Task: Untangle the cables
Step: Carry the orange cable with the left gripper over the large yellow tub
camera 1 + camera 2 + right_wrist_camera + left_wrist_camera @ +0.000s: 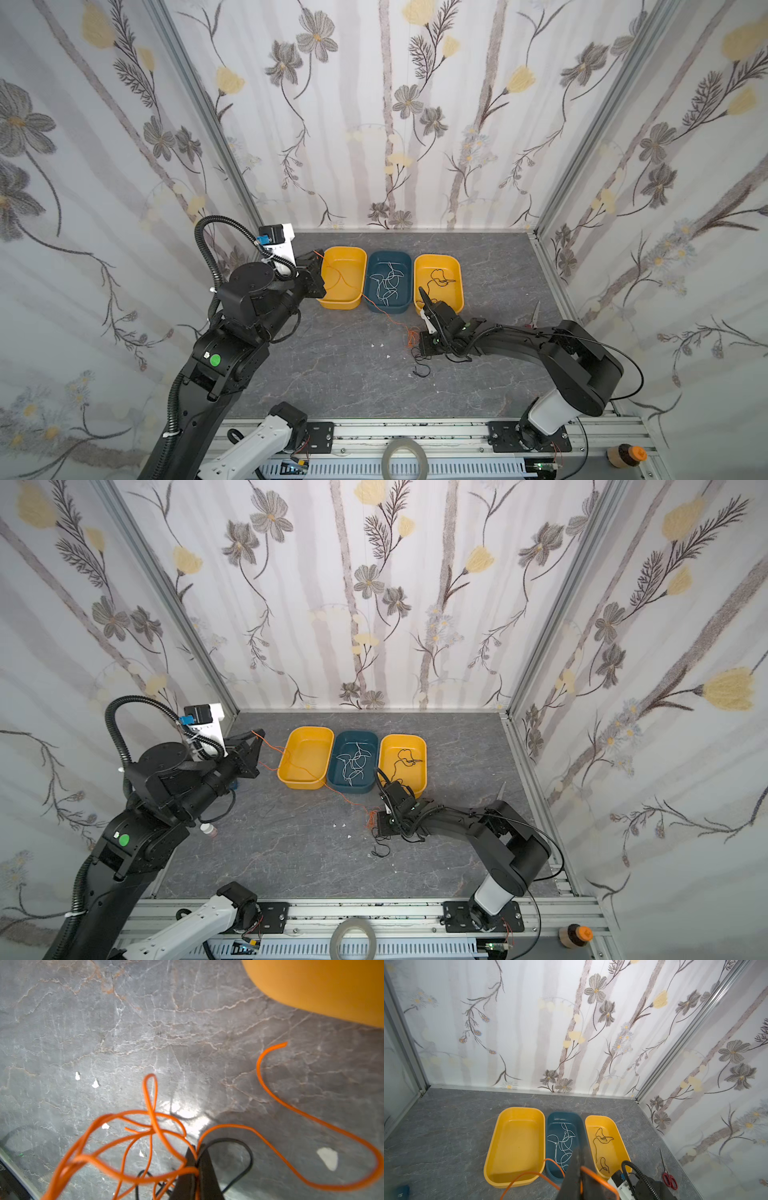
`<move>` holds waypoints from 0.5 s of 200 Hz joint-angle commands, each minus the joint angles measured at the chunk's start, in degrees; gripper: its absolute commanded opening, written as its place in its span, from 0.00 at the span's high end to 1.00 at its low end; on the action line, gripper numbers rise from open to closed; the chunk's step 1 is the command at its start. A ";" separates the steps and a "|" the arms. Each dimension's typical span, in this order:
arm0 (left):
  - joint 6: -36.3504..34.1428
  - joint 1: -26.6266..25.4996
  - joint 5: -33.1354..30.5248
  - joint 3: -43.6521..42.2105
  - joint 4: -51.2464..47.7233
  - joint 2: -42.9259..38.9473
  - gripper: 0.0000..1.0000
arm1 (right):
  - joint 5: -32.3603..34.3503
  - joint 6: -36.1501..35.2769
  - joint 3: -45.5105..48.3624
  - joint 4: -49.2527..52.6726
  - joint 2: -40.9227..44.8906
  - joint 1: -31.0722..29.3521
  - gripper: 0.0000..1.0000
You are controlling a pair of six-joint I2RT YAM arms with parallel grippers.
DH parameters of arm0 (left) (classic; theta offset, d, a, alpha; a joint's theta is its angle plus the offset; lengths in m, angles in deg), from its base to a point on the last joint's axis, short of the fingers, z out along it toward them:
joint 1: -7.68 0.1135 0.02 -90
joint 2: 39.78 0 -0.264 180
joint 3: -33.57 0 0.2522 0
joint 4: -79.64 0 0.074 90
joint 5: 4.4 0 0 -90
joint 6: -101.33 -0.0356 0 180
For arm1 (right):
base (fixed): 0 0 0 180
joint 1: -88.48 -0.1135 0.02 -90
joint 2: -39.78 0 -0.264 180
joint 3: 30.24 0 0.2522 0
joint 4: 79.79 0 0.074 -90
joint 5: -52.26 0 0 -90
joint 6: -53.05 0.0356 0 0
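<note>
My left gripper (257, 734) is raised left of the trays, shut on one end of the orange cable (384, 315). That cable slants over the left yellow tray (338, 304) and the blue tray's front down to an orange and black tangle (410, 337) on the table. My right gripper (196, 1150) points down at this tangle, shut on orange and black strands; its tips are hard to make out in both top views. White cables (388, 282) lie in the blue tray (386, 308). A black cable (440, 277) lies in the right yellow tray (459, 286). Another black cable (419, 370) trails on the table.
Red-handled scissors (535, 316) lie by the right wall. A small bottle (210, 830) stands near the left arm. A tape roll (405, 457) and an orange-capped object (628, 455) sit on the front rail. White specks (380, 345) dot the table.
</note>
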 commanded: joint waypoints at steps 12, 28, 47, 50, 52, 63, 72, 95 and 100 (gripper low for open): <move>-3.51 3.48 -0.43 5.07 -1.17 3.12 1.00 | 2.31 0.55 0.19 3.93 2.61 0.02 0.94; -4.39 5.87 0.68 8.16 -0.85 4.85 1.00 | 3.46 1.36 0.10 5.46 3.60 0.03 0.94; -4.22 9.67 4.21 10.48 -0.58 7.64 1.00 | 4.95 2.36 -0.38 7.51 4.78 0.00 0.94; -4.00 10.38 5.15 10.77 -0.45 8.14 1.00 | 5.22 2.54 -0.57 7.89 5.00 0.06 0.94; -3.83 10.92 5.82 10.90 -0.30 8.47 1.00 | 5.33 2.64 -0.65 8.22 5.06 0.01 0.94; -2.72 14.12 10.12 11.56 0.80 10.05 1.00 | 6.00 3.39 -1.09 9.20 5.88 -0.07 0.94; -1.27 17.02 13.61 11.99 2.00 11.54 1.00 | 6.65 4.19 -1.33 10.13 6.52 -0.07 0.94; 3.93 24.64 22.26 14.45 5.59 16.15 1.00 | 8.57 5.94 -1.41 12.68 7.78 -0.18 0.94; 4.75 25.84 23.89 15.17 6.36 17.18 1.00 | 8.93 6.08 -1.41 13.47 7.87 -0.15 0.94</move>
